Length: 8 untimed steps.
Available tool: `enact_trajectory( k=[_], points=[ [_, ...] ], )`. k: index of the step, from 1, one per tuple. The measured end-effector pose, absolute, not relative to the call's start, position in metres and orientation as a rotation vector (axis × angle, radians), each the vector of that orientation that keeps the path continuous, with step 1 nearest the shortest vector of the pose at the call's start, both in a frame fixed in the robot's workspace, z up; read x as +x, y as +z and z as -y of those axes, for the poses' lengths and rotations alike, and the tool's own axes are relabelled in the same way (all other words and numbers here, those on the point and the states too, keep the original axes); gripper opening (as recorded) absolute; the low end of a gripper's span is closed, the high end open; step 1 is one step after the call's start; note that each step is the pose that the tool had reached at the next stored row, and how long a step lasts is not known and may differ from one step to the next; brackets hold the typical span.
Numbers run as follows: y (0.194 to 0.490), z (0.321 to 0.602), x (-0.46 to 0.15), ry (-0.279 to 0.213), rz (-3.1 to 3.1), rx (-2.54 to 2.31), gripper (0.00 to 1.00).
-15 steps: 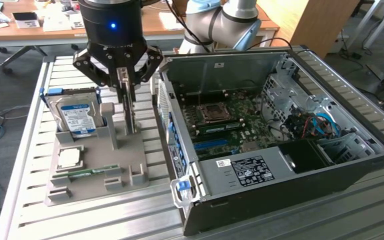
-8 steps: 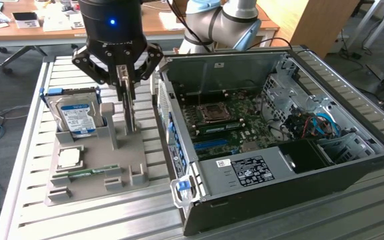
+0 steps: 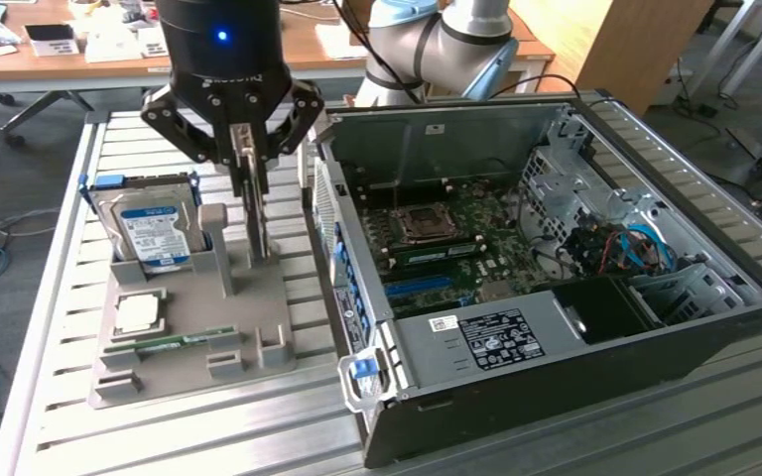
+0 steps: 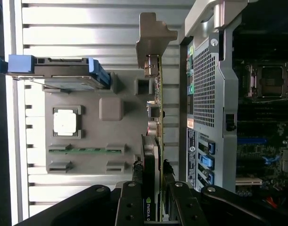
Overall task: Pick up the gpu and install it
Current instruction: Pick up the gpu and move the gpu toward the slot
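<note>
The gpu (image 4: 155,141) stands on edge in the grey holder (image 4: 87,136), seen edge-on in the wrist view. It has a green board, a black cover on one face and a silver bracket (image 4: 153,33) at its far end. My gripper (image 4: 153,186) straddles the card's near end, one finger on each face, shut on it. In the exterior view the gripper (image 3: 251,183) hangs straight down over the holder, and the gpu (image 3: 263,233) reaches from the fingers to the holder's slot. The card's lower edge still sits at the holder.
The open computer case (image 3: 698,327) lies at the exterior view's right, close beside the holder, with its motherboard (image 3: 460,248) exposed. The holder (image 3: 242,327) also carries a hard drive (image 3: 154,228), a processor (image 3: 136,312) and a memory stick (image 3: 176,343). Everything rests on a slatted metal table (image 3: 156,436).
</note>
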State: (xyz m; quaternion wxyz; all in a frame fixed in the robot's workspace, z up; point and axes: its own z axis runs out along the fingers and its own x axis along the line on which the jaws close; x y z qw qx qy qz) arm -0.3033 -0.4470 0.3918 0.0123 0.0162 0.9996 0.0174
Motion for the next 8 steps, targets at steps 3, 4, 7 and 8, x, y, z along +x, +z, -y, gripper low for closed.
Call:
enact_trajectory(
  k=[3,4,7,8],
  points=[
    [0.3935,0.4470,-0.3033,0.054,-3.116,0.051,0.27],
    [0.3940,0.4470,-0.3033,0.054,-3.116,0.051,0.27],
    [0.3958,0.4470,-0.3033,0.054,-3.116,0.051,0.27],
    [0.3964,0.4470,-0.3033,0.054,-3.116,0.051,0.27]
  ],
)
